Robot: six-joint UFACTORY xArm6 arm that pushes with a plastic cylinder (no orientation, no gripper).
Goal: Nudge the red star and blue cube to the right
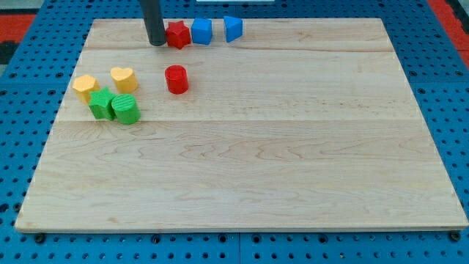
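The red star lies near the board's top edge, touching the blue cube on its right. My tip stands just left of the red star, touching or nearly touching it. The rod rises out of the view's top. A second blue block, wedge-like, sits a small gap right of the blue cube.
A red cylinder lies below the star. At the left are a yellow block, a yellow heart, a green block and a green cylinder. The wooden board rests on a blue pegboard.
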